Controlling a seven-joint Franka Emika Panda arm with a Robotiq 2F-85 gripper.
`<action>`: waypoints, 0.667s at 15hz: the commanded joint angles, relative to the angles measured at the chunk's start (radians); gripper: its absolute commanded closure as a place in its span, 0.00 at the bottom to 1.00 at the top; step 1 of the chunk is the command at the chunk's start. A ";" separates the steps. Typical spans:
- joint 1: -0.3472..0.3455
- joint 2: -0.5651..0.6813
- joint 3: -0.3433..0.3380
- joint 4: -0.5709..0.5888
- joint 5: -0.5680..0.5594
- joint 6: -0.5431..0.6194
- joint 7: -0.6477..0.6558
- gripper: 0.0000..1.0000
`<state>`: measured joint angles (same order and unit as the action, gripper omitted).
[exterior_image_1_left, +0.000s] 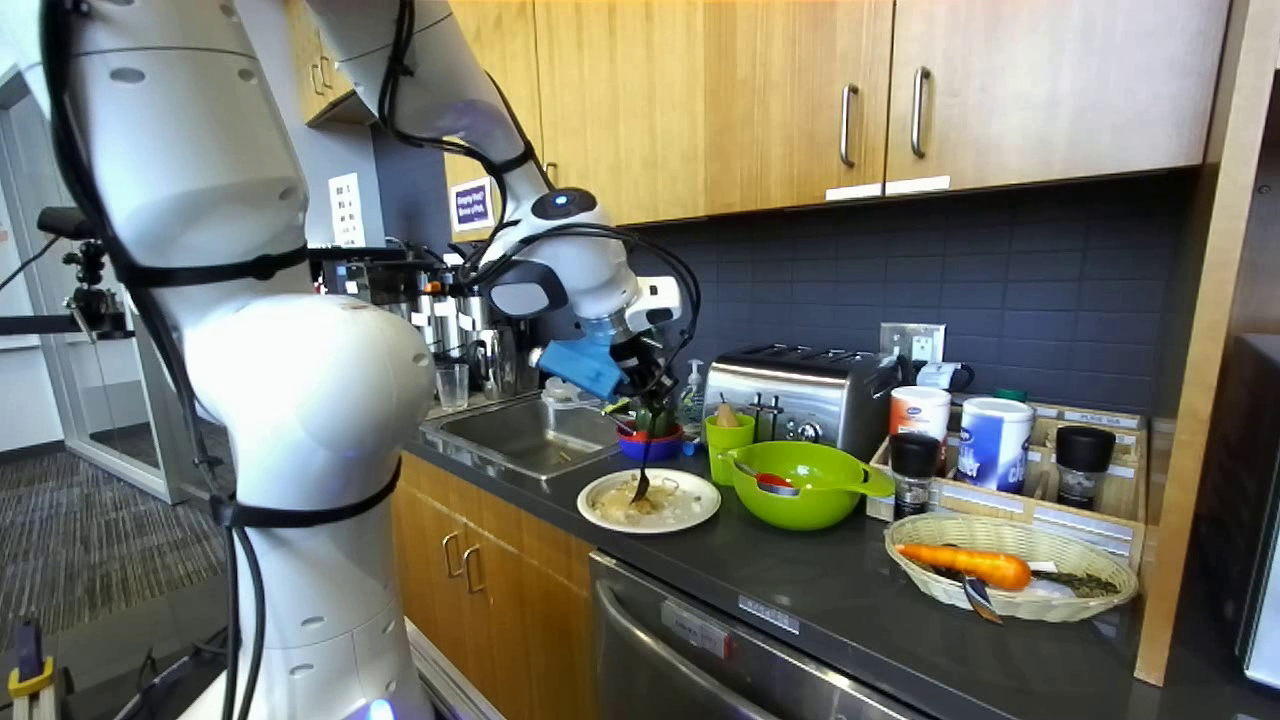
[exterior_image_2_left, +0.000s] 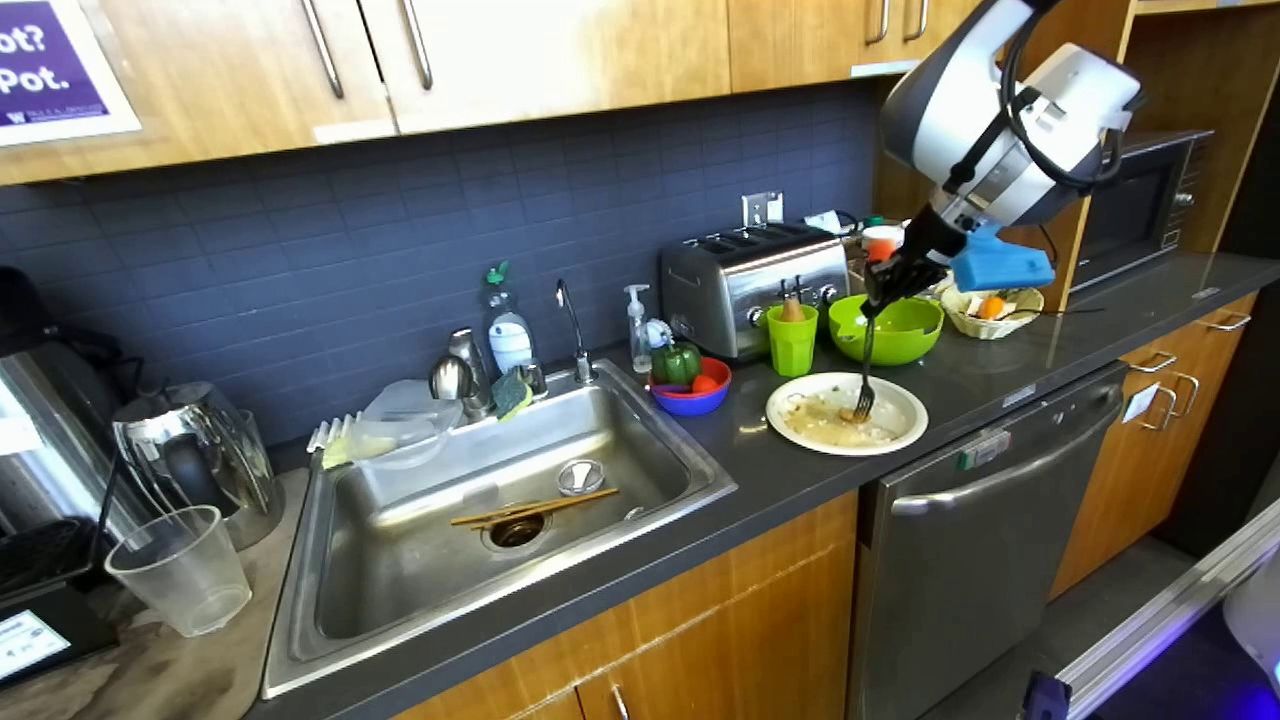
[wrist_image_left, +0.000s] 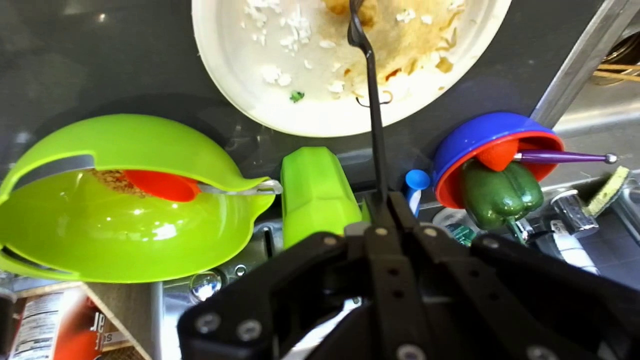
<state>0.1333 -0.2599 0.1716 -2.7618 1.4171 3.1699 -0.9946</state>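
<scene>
The gripper (wrist_image_left: 390, 212) pinches the handle of a dark fork (wrist_image_left: 375, 95), its jaws pressed together on it; below them, the fork reaches down to a white plate (wrist_image_left: 310, 123), its tines at a brownish morsel (exterior_image_2_left: 848, 416) among rice grains (wrist_image_left: 297, 30) and sauce (wrist_image_left: 400, 45). A green tumbler (wrist_image_left: 320, 195) stands near the plate, between a green mixing bowl (wrist_image_left: 125, 140) holding a red-headed utensil (wrist_image_left: 165, 186) and a blue bowl (wrist_image_left: 492, 125), red inside, with a bell pepper (wrist_image_left: 500, 192). A steel toaster (exterior_image_2_left: 770, 280) stands behind. In an exterior view the purple sign (exterior_image_2_left: 50, 65) shows "ot?" above "Pot."; a label (exterior_image_1_left: 1100, 419) on the wooden organizer (exterior_image_1_left: 1125, 465) appears to read "PURE VIA", while the script on the blue-and-white canister (exterior_image_1_left: 993, 445) is too blurred to read. The dishes stand on a dark countertop (exterior_image_1_left: 830, 575) above a steel dishwasher (exterior_image_2_left: 985, 570), next to a sink (exterior_image_2_left: 400, 570) where chopsticks (exterior_image_2_left: 570, 500) lie. Blue tile (exterior_image_2_left: 450, 230) backs it; wood cabinets (exterior_image_2_left: 560, 50) hang above.
</scene>
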 joint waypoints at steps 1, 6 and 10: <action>0.005 0.035 0.004 0.012 0.011 -0.005 0.020 0.99; 0.012 0.046 0.009 0.005 0.014 -0.003 0.033 0.99; 0.001 0.031 0.004 0.010 -0.004 -0.003 0.042 0.99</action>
<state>0.1381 -0.2287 0.1744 -2.7590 1.4171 3.1639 -0.9683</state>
